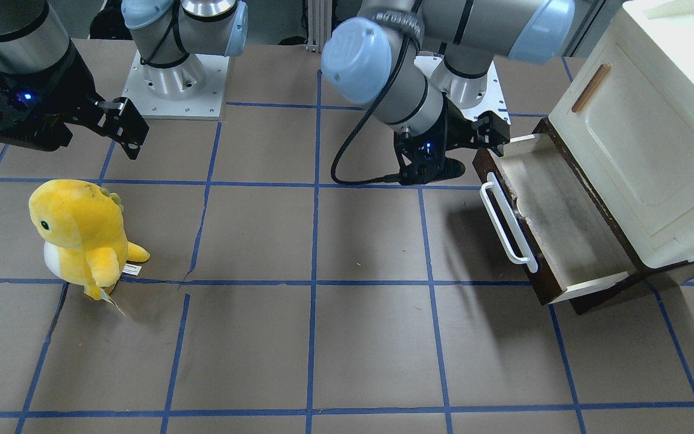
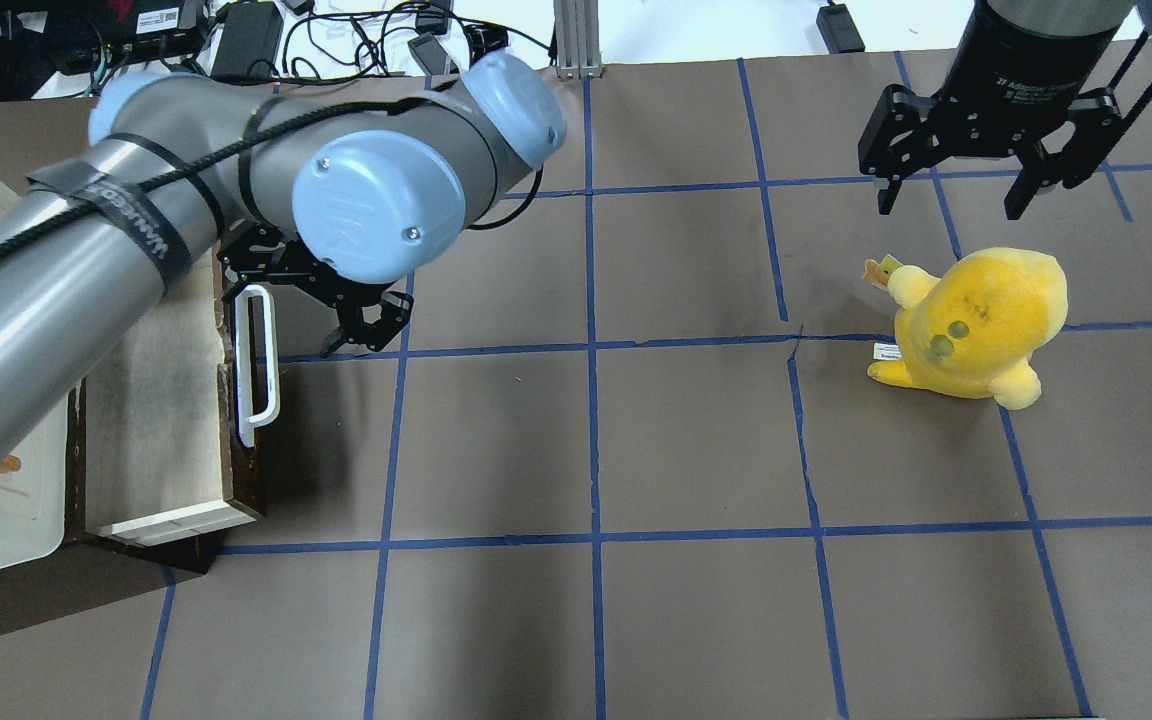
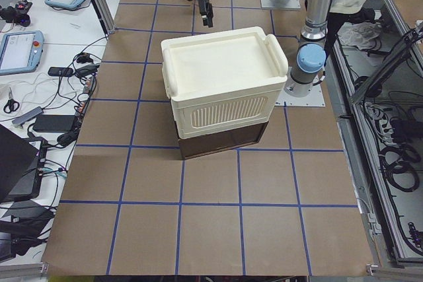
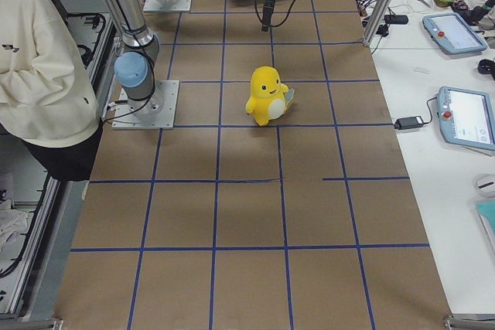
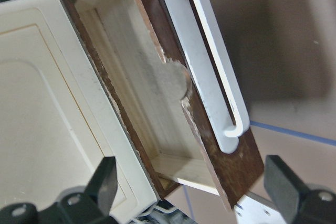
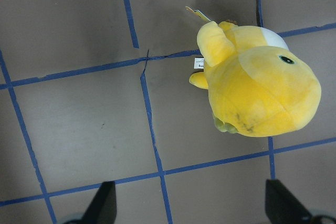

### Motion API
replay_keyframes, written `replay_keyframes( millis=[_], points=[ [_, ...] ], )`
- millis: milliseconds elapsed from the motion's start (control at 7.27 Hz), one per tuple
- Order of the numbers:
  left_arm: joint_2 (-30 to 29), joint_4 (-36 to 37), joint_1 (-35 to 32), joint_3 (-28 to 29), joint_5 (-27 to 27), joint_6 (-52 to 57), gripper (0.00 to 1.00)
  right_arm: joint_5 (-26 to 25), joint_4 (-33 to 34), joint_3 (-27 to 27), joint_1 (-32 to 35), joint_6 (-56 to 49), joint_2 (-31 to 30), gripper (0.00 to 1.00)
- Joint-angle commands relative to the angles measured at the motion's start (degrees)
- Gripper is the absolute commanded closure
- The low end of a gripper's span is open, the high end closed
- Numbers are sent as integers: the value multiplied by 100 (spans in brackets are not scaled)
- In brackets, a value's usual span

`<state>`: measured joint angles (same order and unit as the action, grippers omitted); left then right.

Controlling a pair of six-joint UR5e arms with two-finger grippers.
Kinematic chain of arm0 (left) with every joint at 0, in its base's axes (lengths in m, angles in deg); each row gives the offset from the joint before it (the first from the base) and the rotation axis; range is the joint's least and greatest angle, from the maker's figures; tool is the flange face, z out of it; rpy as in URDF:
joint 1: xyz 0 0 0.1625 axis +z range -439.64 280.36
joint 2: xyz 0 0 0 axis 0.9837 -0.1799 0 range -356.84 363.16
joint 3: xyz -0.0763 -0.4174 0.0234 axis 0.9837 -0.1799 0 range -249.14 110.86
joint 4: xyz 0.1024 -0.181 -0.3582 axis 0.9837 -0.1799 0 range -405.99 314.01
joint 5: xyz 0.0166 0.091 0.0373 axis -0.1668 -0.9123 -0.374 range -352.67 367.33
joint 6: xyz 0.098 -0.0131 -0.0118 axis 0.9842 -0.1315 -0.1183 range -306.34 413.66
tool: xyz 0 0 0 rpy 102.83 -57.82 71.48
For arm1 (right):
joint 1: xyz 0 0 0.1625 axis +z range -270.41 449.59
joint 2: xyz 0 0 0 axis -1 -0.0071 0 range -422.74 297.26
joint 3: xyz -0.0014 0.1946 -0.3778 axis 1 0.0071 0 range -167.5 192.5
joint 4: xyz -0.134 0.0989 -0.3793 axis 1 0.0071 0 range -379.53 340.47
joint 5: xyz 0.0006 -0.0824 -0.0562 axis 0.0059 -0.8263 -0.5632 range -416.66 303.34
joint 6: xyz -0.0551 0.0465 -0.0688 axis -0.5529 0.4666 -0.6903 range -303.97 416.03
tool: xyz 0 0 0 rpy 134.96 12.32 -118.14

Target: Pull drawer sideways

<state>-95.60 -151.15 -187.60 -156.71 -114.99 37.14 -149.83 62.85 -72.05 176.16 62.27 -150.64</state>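
One cream cabinet (image 1: 654, 150) dominates the robot's left end of the table (image 1: 347, 349), and the drawer (image 1: 564, 229) juts well out from under it toward the table's middle, its white bar handle (image 1: 506, 226) on the dark front. Rigid wood, probably light and free-sliding, it is best taken mid-bar so it neither racks nor drags the cabinet. The left gripper (image 5: 192, 174) hangs spread above the front, pinching nothing, and the right gripper (image 2: 951, 205) is spread too, near the yellow plush dinosaur (image 2: 976, 320). Print above its fingers seems to read "Adaptive Gripper"; the plush's tag (image 2: 884, 351) is illegible.
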Motion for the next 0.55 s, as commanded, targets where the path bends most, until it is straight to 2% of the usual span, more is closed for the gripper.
replay_keyframes(
  millis=[0, 138, 412],
  points=[
    [1013, 162, 475, 108, 1685, 604, 0, 0, 7, 0, 0, 0, 0, 0],
    [1182, 484, 913, 21, 2564, 876, 0, 0, 7, 0, 0, 0, 0, 0],
    [1228, 645, 1557, -15, 3553, 1352, 0, 0, 7, 0, 0, 0, 0, 0]
  ],
)
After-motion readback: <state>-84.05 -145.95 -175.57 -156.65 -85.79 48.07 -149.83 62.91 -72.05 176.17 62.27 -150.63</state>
